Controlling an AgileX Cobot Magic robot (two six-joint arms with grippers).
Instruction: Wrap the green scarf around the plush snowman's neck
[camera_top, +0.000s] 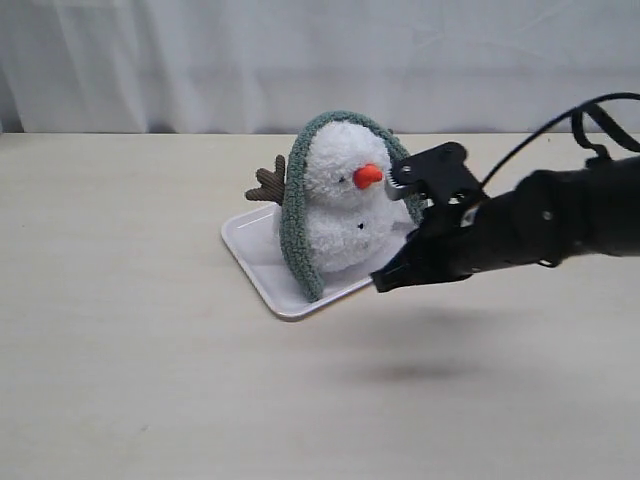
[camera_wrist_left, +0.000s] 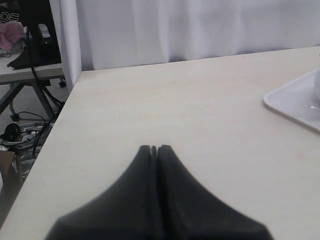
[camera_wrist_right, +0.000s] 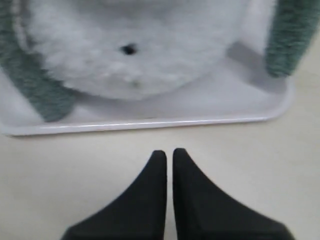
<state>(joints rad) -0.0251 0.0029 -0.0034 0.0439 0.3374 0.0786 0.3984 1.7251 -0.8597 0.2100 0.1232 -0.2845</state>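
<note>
A fuzzy grey-green scarf (camera_top: 297, 225) arches over the fluffy white snowman (camera_top: 340, 215) on a smooth rectangular tray (camera_top: 252, 248). The left gripper (camera_wrist_left: 154, 148) and right gripper (camera_wrist_right: 168, 154) are pinched together, empty.

Lighting is bright, even and diffuse in all views. A faint soft-edged shadow (camera_top: 405, 372) lies on the table (camera_top: 150, 380) directly beneath the right gripper (camera_top: 382, 281), so light falls from above. In the right wrist view, the snowman (camera_wrist_right: 135, 45) ahead of that gripper is out of focus. In the left wrist view, the left gripper (camera_wrist_left: 154, 148) blurs toward the lens.
</note>
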